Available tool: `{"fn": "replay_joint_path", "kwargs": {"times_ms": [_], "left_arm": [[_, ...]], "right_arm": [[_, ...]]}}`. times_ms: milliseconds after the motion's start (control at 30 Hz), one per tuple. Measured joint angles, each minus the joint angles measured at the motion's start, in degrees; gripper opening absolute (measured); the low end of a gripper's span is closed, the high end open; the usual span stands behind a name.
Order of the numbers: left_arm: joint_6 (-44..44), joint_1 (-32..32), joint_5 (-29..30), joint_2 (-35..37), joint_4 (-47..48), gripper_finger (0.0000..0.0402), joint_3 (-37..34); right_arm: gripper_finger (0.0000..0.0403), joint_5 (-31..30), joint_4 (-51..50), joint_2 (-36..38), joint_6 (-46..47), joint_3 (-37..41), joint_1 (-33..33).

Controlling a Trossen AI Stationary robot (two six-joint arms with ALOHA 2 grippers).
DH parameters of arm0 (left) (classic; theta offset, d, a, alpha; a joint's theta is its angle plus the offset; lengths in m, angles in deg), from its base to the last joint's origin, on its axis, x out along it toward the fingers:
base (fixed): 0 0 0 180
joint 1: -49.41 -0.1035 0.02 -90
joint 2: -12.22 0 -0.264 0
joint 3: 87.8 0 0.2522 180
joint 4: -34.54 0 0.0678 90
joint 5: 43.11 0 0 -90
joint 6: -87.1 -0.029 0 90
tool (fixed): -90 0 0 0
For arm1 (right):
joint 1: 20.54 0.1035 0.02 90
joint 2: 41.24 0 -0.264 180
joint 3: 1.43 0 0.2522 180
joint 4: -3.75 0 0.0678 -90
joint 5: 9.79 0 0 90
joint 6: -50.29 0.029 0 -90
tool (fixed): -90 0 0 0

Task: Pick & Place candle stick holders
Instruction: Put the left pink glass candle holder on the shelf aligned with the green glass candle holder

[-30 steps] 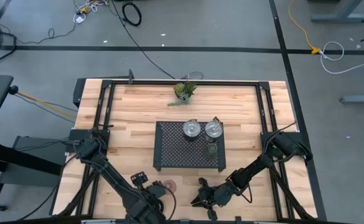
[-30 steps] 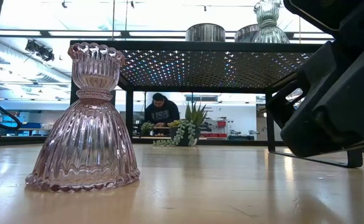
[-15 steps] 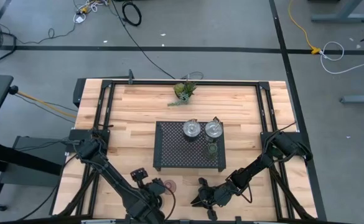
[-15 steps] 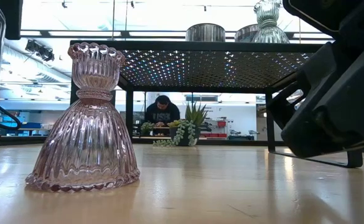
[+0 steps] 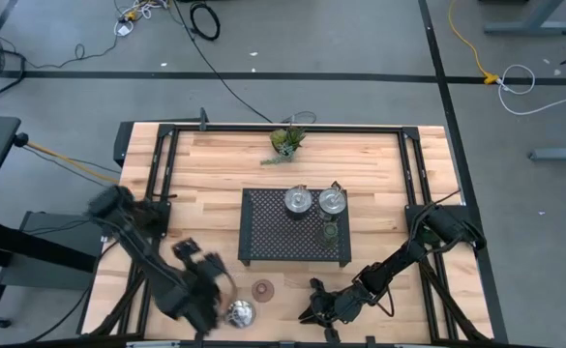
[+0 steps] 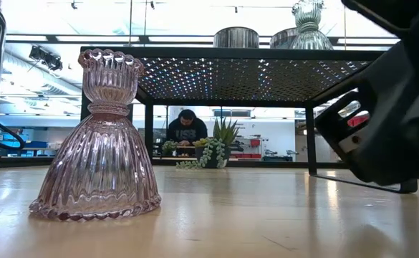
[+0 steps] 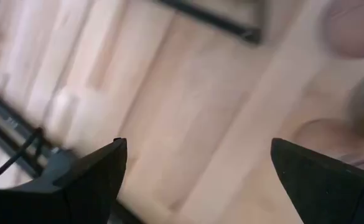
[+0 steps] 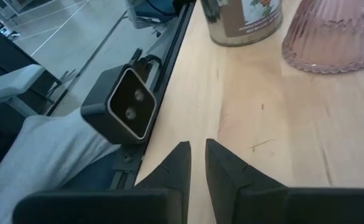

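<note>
A pink ribbed glass candle stick holder stands on its wide base near the table's front edge; it also shows in the low view. A shiny silver holder stands just left of it. Two more silver holders and an olive-green one stand on top of the black mesh rack. My left gripper is open and empty, left of the front silver holder. My right gripper is shut and empty, low over the table to the right of the pink holder.
A potted green plant stands at the table's far edge. The low camera sits at the front edge just ahead of my right gripper. A person is in the room beyond the table. Bare wood shows left and right of the rack.
My left arm has swung up and toward the table's left edge, away from the front edge. The silver holder, which came into the low view at its left edge, now stands uncovered on the table beside the pink holder. My right gripper has shifted slightly.
</note>
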Motion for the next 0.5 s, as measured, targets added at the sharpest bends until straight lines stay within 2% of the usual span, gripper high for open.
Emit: {"fn": "replay_joint_path", "kwargs": {"times_ms": [100, 200, 333, 500], "left_arm": [[3.73, 2.83, -1.27, 5.5, -3.45, 0.0397, -8.7], [9.34, 5.42, -4.57, 8.77, -5.28, 0.0397, -12.94], [18.9, 7.07, -4.37, 10.0, -8.75, 0.0397, -13.46], [18.24, 6.96, -4.35, 10.02, -16.03, 0.0397, -13.46]], "right_arm": [[0.0047, -0.04, 0.01, 0.0, -0.6, 0.0, -0.02], [0.0047, -0.15, 0.01, 0.0, -0.96, 0.0, -0.16], [0.0047, -0.17, 0.12, 0.0, -0.99, 0.0, -0.61], [0.0047, -0.15, 0.27, 0.0, -0.54, 0.0, -0.7]]}}
